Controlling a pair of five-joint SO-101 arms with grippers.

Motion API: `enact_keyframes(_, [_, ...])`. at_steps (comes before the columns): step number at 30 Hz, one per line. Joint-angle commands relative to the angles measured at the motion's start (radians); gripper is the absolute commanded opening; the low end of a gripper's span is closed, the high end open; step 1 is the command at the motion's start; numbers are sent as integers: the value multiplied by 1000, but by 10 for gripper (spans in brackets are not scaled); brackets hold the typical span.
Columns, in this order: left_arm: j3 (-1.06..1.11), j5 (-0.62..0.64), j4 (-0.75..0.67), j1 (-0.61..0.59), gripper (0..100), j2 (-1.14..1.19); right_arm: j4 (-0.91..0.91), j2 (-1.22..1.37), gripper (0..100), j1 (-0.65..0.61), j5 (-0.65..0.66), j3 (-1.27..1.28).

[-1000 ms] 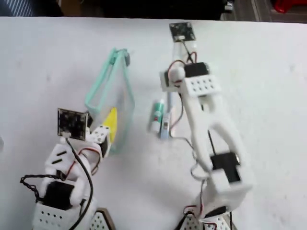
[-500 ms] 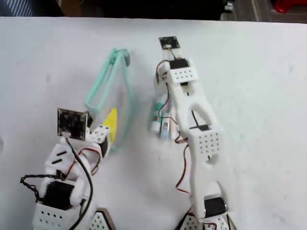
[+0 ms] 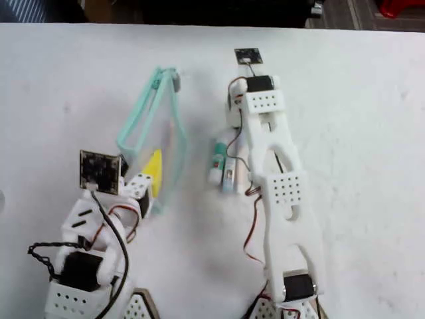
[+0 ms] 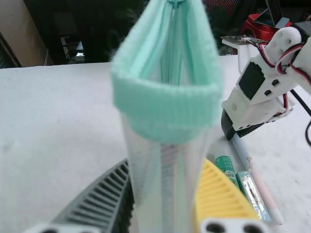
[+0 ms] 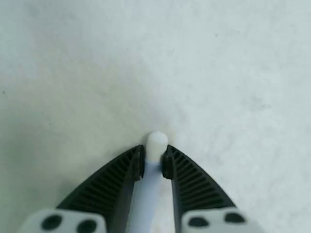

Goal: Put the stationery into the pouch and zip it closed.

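Observation:
The clear pouch (image 3: 151,126) with mint-green trim lies left of centre, its mouth (image 4: 165,104) standing open. My left gripper (image 4: 165,170) is shut on the pouch's near end, which sits between the grey finger and the yellow finger (image 3: 154,171). My right gripper (image 5: 155,160) is shut on the tip of a white pen (image 5: 156,143) down at the table. That arm (image 3: 275,166) stretches over the middle of the table. A green-and-white glue stick (image 3: 216,161), a pale blue item (image 3: 228,179) and the pen (image 4: 260,187) lie side by side, just right of the pouch.
The white table (image 3: 358,119) is bare to the right and at the far left. The small black circuit board (image 3: 248,56) at the right arm's wrist is its camera. Beyond the table's far edge (image 3: 199,25) the room is dark.
The right arm has stretched out forward and dropped low over the stationery, swinging left and then slightly back to the right. The left arm and the pouch have stayed put.

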Motion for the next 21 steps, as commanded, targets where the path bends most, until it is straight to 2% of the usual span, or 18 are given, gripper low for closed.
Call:
enact_keyframes(1, [-8, 14, -6, 10, 161, -13, 31, 12, 16, -12, -9, -38])
enact_keyframes(7, [-35, 9, 64, 111, 161, -13, 30, 16, 16, -2, -9, -41])
enact_keyframes(21, [-37, 8, 68, 110, 161, -13, 28, 16, 17, -7, -2, -41])
